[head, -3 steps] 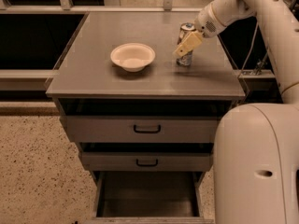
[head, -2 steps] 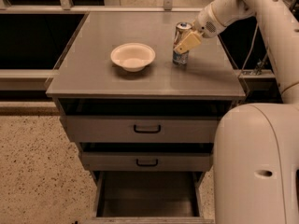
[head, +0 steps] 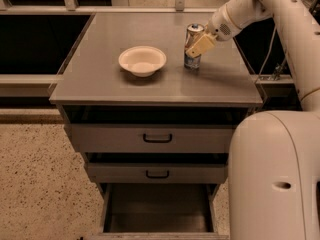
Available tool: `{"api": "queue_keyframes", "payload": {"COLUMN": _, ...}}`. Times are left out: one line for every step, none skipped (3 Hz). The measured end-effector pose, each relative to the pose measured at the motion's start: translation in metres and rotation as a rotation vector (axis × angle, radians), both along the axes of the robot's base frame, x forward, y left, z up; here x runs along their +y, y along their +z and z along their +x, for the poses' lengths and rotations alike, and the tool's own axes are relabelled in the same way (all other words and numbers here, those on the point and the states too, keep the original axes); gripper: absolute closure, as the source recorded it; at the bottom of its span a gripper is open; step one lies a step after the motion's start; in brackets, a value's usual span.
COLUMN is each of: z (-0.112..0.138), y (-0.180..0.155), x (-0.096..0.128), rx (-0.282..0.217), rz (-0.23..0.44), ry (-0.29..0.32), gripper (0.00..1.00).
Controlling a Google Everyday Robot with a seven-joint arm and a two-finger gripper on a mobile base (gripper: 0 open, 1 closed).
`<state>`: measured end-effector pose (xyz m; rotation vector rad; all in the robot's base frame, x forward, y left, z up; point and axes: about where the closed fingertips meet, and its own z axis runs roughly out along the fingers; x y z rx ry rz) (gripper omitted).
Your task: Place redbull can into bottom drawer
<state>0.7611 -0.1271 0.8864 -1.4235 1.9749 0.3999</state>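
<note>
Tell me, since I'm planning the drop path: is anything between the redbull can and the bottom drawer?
Yes, the cabinet top and the two upper drawers. The hand is at the redbull can on the cabinet top; the bottom drawer below is pulled open, and the white bowl sits apart from the can.

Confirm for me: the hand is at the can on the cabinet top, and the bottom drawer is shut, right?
No, the bottom drawer is pulled open, as the camera view shows. The hand is at the can on the cabinet top.
</note>
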Motion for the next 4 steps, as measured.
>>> {"api": "queue_keyframes", "payload": {"z": -0.005, "y": 0.001, "x": 0.0, "rx": 0.013, "rz": -0.004, "ry": 0.011, "gripper": 1.0}}
{"api": "queue_keyframes", "payload": {"z": -0.028, "y": 0.029, "x": -0.043, "rx": -0.012, "rz": -0.021, "ry": -0.08, "gripper": 1.0}}
{"api": "queue_keyframes", "payload": {"z": -0.083, "y": 0.094, "x": -0.088, "rx": -0.09, "rz": 0.049, "ry": -0.225, "gripper": 1.0}}
{"api": "queue_keyframes", "payload": {"z": -0.141, "y": 0.118, "x": -0.097, "rx": -0.102, "rz": 0.167, "ry": -0.293, "gripper": 1.0}}
